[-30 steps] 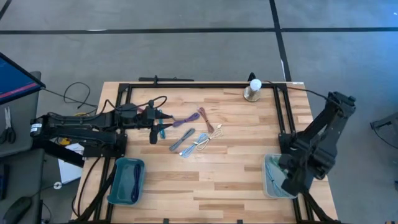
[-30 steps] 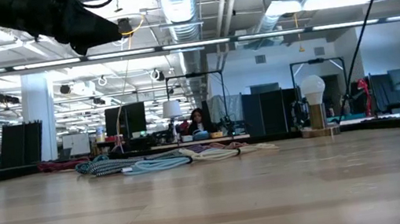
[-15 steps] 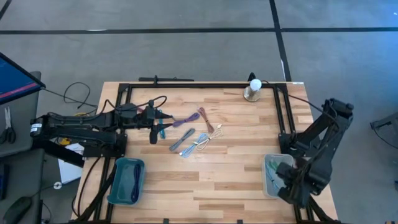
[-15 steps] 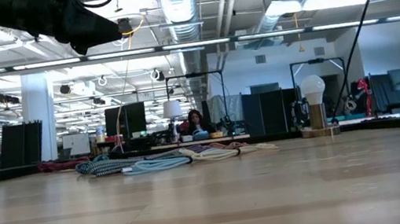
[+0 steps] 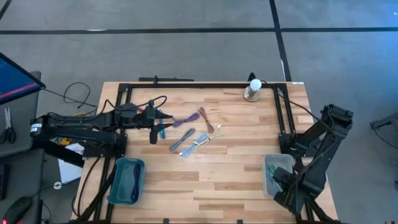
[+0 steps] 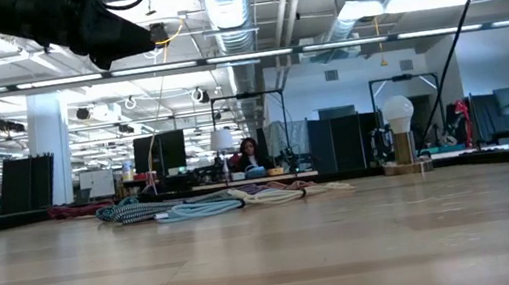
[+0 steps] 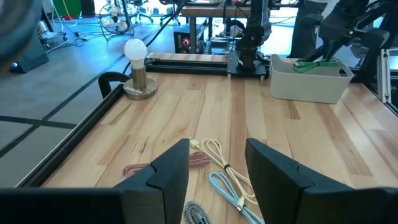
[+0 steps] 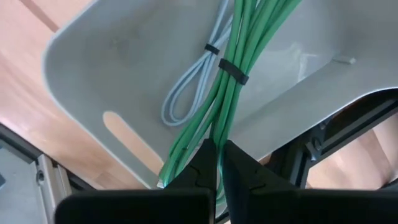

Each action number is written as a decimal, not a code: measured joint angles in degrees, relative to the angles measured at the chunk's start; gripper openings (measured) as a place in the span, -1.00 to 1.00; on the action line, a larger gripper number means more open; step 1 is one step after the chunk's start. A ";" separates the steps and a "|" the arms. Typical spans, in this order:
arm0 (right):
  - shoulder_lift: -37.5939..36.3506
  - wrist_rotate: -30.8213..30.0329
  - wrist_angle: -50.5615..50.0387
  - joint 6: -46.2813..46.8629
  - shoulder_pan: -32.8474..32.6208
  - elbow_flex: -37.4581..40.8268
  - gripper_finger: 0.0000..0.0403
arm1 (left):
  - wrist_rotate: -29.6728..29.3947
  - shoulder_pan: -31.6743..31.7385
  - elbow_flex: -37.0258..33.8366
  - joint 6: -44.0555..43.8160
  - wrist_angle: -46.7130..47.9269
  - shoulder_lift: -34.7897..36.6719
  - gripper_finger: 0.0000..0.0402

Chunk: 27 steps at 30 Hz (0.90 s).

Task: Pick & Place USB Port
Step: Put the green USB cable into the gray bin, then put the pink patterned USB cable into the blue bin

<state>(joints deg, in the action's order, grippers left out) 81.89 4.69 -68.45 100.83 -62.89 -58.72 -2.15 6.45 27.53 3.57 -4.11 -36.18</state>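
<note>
table: wooden top fills the lower half, seen level across; pale planks, grain running sideways
cables: low pile of bundled cables far back on the table, left of centre; a reddish bundle at the left end, a striped dark-and-light one next to it, pale blue in the middle, paler ones to the right; ends too small to tell
lamp: white round bulb on a metal base, upright, far back right, well apart from the pile
arm: dark arm comes in at top left, above the table; fingers can't be made out
room: ceiling ducts, strip lights, dark monitors and partitions; a person seated far back near centre
</note>
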 joint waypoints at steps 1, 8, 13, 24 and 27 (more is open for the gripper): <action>0.04 -0.01 -0.09 0.18 0.00 0.00 -1.00 | 0.00 -0.01 0.00 0.00 0.01 0.02 -0.21; -0.12 0.62 -3.61 3.85 0.02 0.00 -0.77 | 0.02 -0.01 0.00 0.00 0.06 0.02 -0.21; -0.12 2.97 -4.79 4.50 0.02 0.00 -0.51 | 0.00 0.00 0.00 0.00 0.08 0.01 -0.21; -0.25 2.78 -5.11 -7.25 6.00 -0.02 -0.31 | 0.01 -0.01 0.00 0.00 0.06 0.00 -0.21; -0.25 2.82 -5.09 -13.13 9.55 -0.04 -0.34 | 0.00 -0.01 0.00 0.02 0.06 0.02 -0.21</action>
<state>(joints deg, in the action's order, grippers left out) 81.65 7.51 -73.54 87.70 -53.35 -58.76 -2.15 6.44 27.53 3.60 -4.05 -36.16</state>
